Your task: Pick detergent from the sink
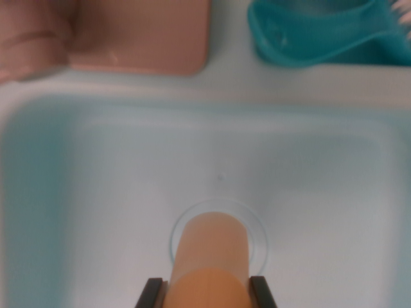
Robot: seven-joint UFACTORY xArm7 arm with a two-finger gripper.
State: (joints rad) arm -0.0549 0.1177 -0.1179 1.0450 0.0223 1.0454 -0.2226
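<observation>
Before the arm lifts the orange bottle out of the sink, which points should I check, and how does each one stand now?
1. The detergent bottle sits between the two pincer fingers, one dark finger on each side: ok.
2. Fingers pressing firmly on the bottle: cannot tell; they look to be against its sides, but the picture is blurred.
3. Bottle centred in the pincer: ok, it lies about midway.
4. Sink floor around the bottle free of other things: ok, only the round drain ring shows.
5. Pink object and teal scoop stay outside the basin, beyond its far rim: ok.
6. Room above for lifting: cannot tell, not in view.
</observation>
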